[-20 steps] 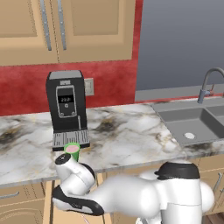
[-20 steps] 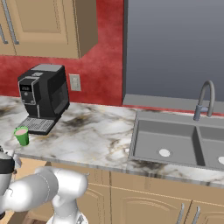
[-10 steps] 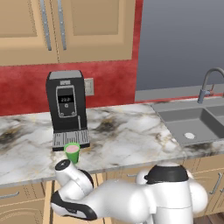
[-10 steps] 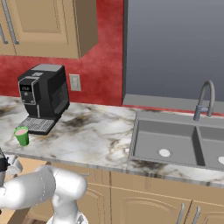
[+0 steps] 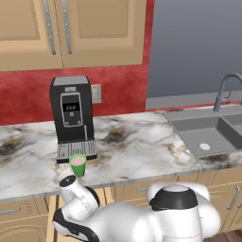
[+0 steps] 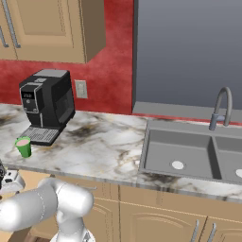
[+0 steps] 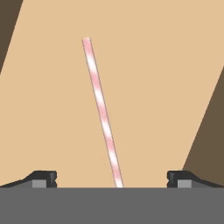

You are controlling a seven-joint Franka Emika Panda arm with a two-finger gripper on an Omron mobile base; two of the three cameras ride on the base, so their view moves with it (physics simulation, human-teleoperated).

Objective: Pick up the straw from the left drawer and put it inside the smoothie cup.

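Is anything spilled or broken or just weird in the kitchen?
Nothing stands out. The smoothie cup stands upright on the counter by the coffee machine, with no spill, and the straw lies whole on the left drawer floor.

Arm's sunk lower below the counter edge since a second ago, its wrist now sitting under the smoothie cup (image 5: 78, 165) instead of covering it, so the cup's fully visible.

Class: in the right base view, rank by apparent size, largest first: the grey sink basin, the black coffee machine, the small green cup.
1. Grey sink basin, widest by far.
2. Black coffee machine.
3. Small green cup, clearly smallest, though it stands nearer the camera than the machine.
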